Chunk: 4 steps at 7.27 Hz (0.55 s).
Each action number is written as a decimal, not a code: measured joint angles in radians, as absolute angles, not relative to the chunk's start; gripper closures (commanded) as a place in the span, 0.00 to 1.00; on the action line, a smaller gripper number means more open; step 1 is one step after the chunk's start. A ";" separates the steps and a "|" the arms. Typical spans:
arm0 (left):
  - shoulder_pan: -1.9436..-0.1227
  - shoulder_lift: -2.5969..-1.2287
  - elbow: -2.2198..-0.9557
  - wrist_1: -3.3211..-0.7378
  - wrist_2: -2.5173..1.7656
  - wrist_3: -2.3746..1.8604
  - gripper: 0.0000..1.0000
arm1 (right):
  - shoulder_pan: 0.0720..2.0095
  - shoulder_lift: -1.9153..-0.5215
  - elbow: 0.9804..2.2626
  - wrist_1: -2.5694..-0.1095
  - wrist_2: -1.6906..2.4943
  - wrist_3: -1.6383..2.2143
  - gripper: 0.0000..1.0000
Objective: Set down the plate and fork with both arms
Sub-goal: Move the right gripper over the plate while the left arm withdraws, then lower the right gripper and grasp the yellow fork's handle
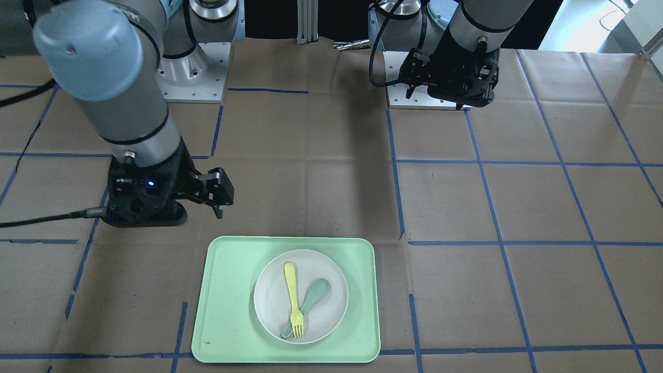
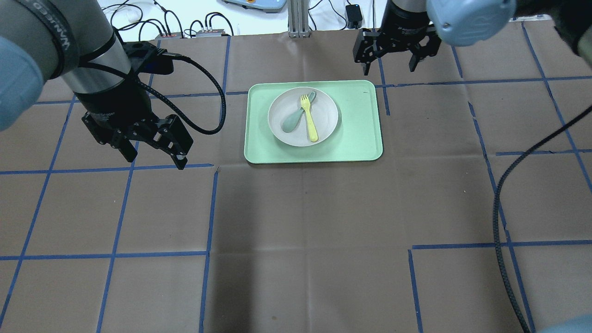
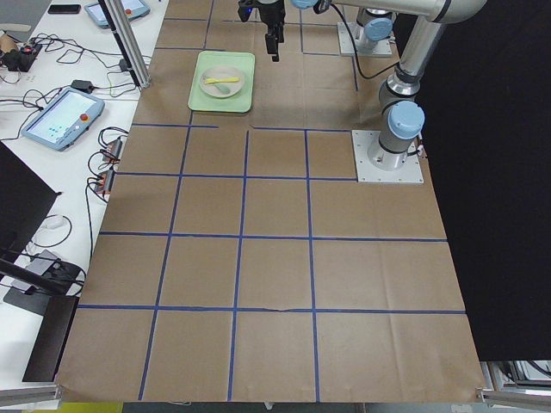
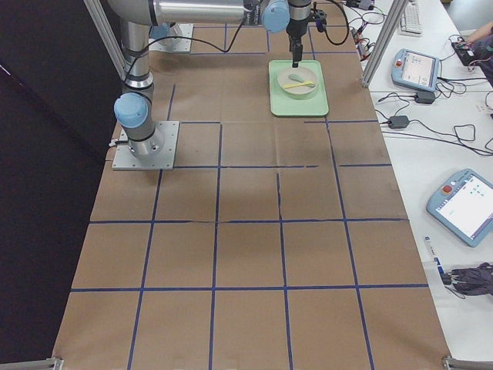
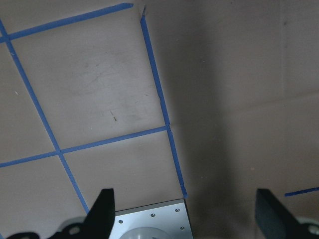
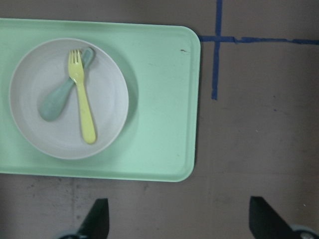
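1. Light: I see even, diffuse light from above in every view.
2. Shadows: soft and broad on the brown surface [image 1: 331, 171]. The left wrist view darkens toward its right half.
3. Glare: a washed-out white patch in the front-facing view's top right corner.
4. Focus: the right wrist view is slightly soft. In the overhead view the left arm [image 2: 92, 69] looms soft-edged at the frame's border.

Robotics lab: bolted-down arm base [image 3: 389, 169], brown-papered table [image 3: 275, 215] with blue tape grid [image 3: 244, 177], teach pendants [image 3: 62, 119] on side bench [image 3: 47, 194].
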<state>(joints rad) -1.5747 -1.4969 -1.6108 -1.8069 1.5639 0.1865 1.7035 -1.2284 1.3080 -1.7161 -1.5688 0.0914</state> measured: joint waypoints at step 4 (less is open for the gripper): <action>-1.511 -1.470 -1.638 -1.655 1.561 0.122 0.00 | 1.797 -1.017 1.131 -1.716 -1.573 0.172 0.00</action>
<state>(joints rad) -1.5107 -1.4701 -1.6376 -1.6552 1.5612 0.1224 1.7970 -1.0169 1.1310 -1.7161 -1.5728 0.1717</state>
